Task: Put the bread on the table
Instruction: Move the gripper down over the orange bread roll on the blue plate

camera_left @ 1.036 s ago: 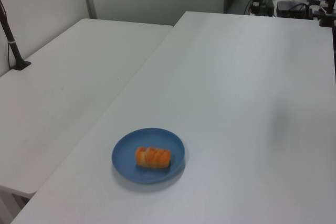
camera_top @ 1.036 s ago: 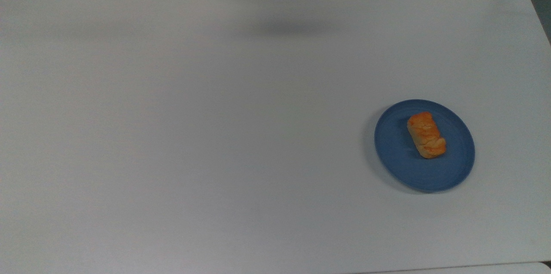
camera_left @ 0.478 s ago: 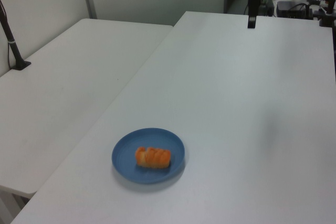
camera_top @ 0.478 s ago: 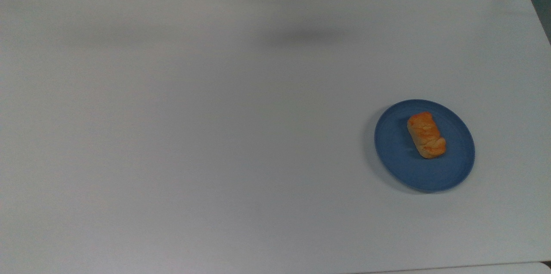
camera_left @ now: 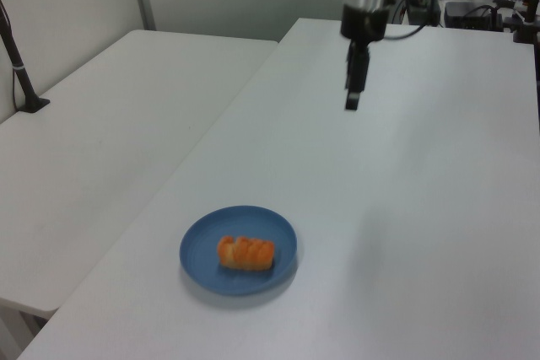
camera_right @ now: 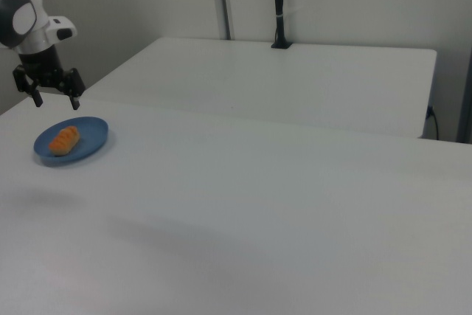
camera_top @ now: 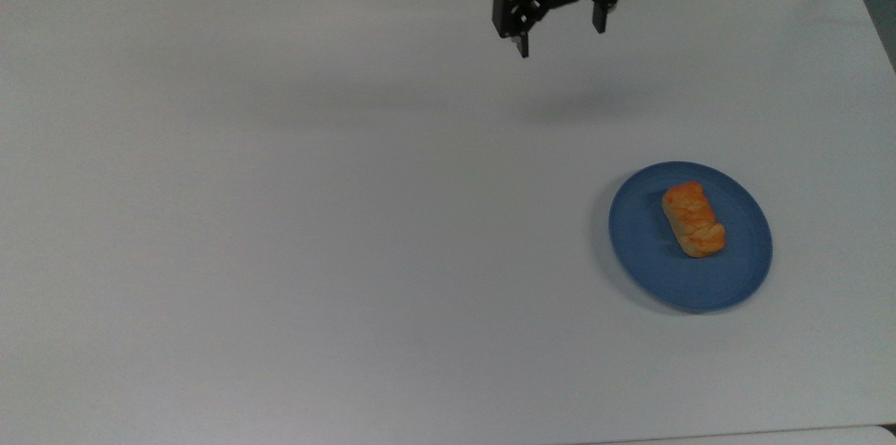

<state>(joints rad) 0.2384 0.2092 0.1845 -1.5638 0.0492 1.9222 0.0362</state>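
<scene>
1. I see the gripper [camera_top: 561,37] up in the air over the far part of the table [camera_top: 280,221], near the top view's upper edge, right of centre.
2. Fingers spread wide, nothing between them. The right view [camera_right: 55,99] shows the same: both tips apart, holding nothing.
3. In the left view the gripper [camera_left: 353,100] points straight down, well above the tabletop [camera_left: 422,208], clear of it.
4. The bread [camera_top: 694,220] lies on the blue plate [camera_top: 644,249], slightly right of the plate's middle in the top view, long axis running diagonally from upper left to lower right.
5. Left view: bread [camera_left: 245,253] sits flat on the plate [camera_left: 198,259], roughly central. Right view: bread [camera_right: 64,139] on the plate [camera_right: 92,138], at the right view's left side.
6. The plate rests on the table near the top view's right side, well apart from the gripper.
7. The gripper's soft shadow [camera_top: 574,106] falls on the table between it and the plate.
8. A second white table [camera_left: 93,149] butts against this one on the left view's left.
</scene>
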